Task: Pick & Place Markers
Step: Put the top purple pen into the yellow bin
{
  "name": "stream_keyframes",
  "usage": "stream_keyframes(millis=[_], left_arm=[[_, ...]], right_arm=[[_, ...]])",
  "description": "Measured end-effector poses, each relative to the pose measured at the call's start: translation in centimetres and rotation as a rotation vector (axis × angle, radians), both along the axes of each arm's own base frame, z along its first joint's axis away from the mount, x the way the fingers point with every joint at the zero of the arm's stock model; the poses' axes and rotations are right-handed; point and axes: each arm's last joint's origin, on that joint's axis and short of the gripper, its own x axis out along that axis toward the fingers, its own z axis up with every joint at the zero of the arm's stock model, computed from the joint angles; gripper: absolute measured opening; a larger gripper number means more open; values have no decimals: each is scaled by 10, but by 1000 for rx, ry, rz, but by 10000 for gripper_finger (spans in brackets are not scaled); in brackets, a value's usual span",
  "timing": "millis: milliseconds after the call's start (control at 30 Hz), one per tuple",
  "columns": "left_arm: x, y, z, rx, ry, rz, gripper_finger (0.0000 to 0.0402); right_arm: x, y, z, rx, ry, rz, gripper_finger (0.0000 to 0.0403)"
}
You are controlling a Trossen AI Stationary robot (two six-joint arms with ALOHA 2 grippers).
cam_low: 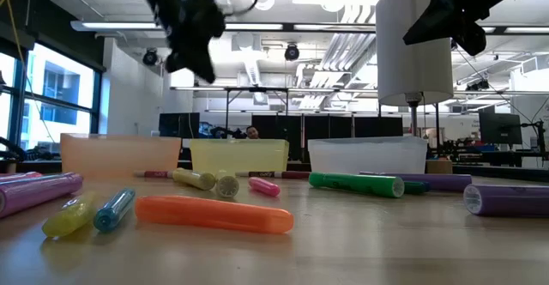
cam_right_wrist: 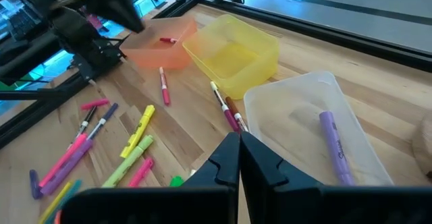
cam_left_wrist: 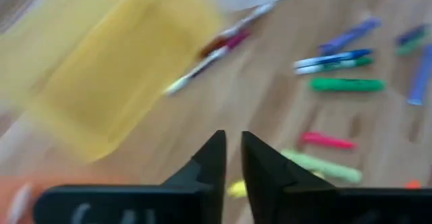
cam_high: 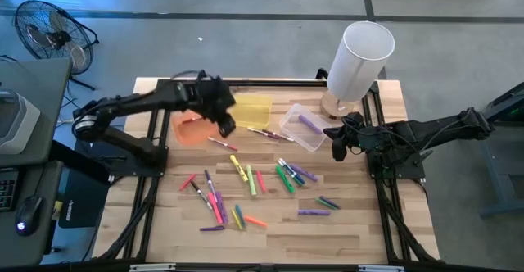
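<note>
Many capped markers (cam_high: 246, 182) lie loose on the wooden table, in pink, yellow, green, orange and purple. One red marker (cam_right_wrist: 169, 40) lies in the orange bin (cam_high: 192, 129), and a purple one (cam_right_wrist: 335, 146) lies in the clear bin (cam_high: 301, 127). My left gripper (cam_high: 226, 127) hangs above the table between the orange bin and the yellow bin (cam_high: 250, 110). Its fingers (cam_left_wrist: 214, 158) stand almost together with nothing between them. My right gripper (cam_right_wrist: 238, 140) waits shut and empty at the right, by the clear bin's right side.
A white cylinder on a wooden base (cam_high: 358, 59) stands at the far right corner. Two thin pens (cam_high: 266, 133) lie between the yellow and clear bins, and a red marker (cam_high: 221, 143) lies just near of the orange bin. Black frame rails run along the table's sides.
</note>
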Motion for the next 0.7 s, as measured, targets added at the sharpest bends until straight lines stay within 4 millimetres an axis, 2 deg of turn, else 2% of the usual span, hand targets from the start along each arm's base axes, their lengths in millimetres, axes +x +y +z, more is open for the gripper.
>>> stream_keyframes(millis=[100,333,467,600,700], left_arm=[[16,-30,1,47,-46,-67,5],[42,-79,-9,131,-93,-226,23],[53,-102,-22,101,-83,-270,11],[60,-131,-45,146,-34,-324,3],[60,-147,-58,213,-119,-303,1]], right_arm=[[0,0,0,2,1,3,0],[0,0,0,-1,0,-2,0],[0,0,0,-11,8,3,0],[0,2,-1,-10,31,73,0],[0,3,-1,11,37,115,0]])
